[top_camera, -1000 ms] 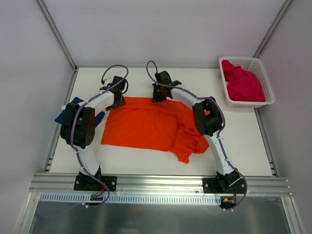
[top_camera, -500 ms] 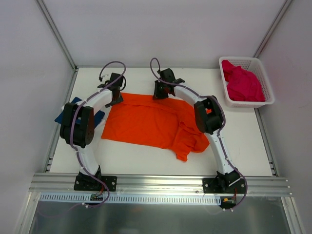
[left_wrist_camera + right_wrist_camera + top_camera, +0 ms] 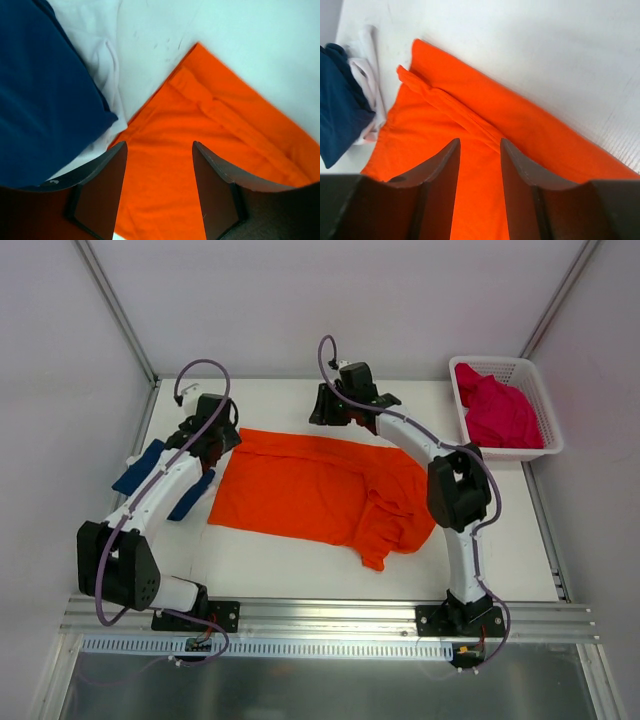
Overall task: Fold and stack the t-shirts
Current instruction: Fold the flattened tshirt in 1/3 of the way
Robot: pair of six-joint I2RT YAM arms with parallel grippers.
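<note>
Orange t-shirt (image 3: pixel 310 490) spread flat mid-bench (image 3: pixel 290 565), its right side rumpled toward the near edge. Left jaws open, empty, over the shirt's far-left corner. Right jaws parted, holding nothing, above the far hem; whether either tip touches cloth is hard to tell from the wrist views. Navy t-shirt (image 3: pixel 140 468) lies at the bench's left edge, just beside the orange. Magenta t-shirt (image 3: pixel 500 412) heaped in the white basket (image 3: pixel 548 445), far right.

A white mesh basket (image 3: pixel 506 453) sits at the table's (image 3: pixel 280 562) far-right corner.
</note>
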